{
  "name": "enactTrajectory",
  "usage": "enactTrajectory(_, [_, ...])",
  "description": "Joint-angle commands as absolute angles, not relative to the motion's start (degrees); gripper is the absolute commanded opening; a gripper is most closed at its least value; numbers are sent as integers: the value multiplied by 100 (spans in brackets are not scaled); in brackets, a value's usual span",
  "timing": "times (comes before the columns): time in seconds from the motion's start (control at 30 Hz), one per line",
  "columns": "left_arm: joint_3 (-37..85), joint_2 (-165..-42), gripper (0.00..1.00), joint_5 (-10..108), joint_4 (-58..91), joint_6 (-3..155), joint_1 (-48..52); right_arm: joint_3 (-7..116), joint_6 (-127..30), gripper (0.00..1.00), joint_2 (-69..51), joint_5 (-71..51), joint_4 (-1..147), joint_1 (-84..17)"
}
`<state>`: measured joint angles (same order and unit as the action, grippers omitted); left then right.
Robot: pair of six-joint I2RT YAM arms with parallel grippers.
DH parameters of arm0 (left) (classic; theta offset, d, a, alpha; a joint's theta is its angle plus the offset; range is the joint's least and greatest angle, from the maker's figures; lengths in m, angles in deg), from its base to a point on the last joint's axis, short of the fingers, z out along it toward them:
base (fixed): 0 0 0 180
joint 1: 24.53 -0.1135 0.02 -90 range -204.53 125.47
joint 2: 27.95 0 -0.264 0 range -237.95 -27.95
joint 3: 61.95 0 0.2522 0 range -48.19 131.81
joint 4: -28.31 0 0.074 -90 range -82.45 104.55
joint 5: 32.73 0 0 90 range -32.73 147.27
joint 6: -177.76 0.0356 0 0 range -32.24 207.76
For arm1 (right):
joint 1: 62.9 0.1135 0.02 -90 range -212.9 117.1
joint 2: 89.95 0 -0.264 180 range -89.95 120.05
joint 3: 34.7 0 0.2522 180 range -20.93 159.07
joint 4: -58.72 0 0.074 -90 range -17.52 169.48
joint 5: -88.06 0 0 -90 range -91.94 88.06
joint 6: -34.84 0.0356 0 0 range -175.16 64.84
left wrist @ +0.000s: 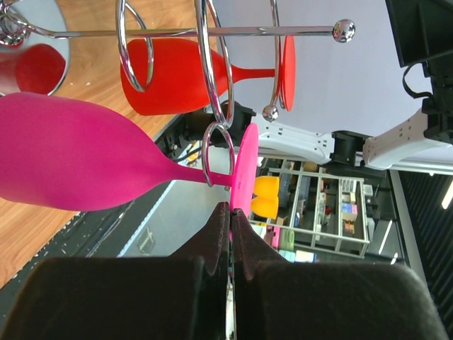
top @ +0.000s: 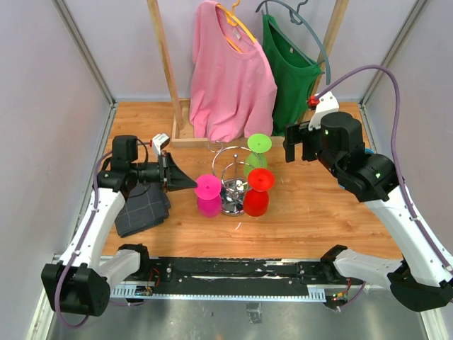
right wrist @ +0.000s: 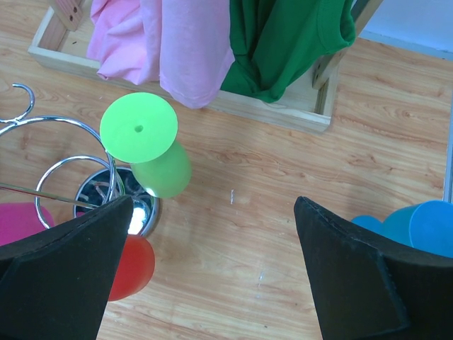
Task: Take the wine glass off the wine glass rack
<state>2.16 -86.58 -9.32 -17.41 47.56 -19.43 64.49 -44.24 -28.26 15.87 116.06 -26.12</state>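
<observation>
Centrally on the wooden tabletop, the wine glass rack was seen with three glasses hung upside down in its curled arms: a pink wine glass on its left, a red glass on its right and a green glass behind. The left hand was held level beside the rack with its fingers pressed together, their tips right at the rim of the pink foot, with that rim pinched between them. The right hand was held above the tabletop, right of the green glass, fingers spread wide on nothing.
</observation>
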Motion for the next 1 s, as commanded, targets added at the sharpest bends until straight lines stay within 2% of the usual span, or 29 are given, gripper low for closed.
enactTrajectory(0.0, [404, -8446, 0, -1204, -2275, 5034, -2170, 6362, -4436, 98, -2919, 1710, 11601, -2528])
enactTrajectory(0.43, [716, -8421, 0, -1490, -3408, 6047, -3122, 6435, -4515, 99, -2867, 1683, 11600, -2533])
enactTrajectory(0.97, [3239, -9908, 0, -572, -4466, 8251, -3260, 6563, -4602, 98, -2862, 1779, 11585, -2528])
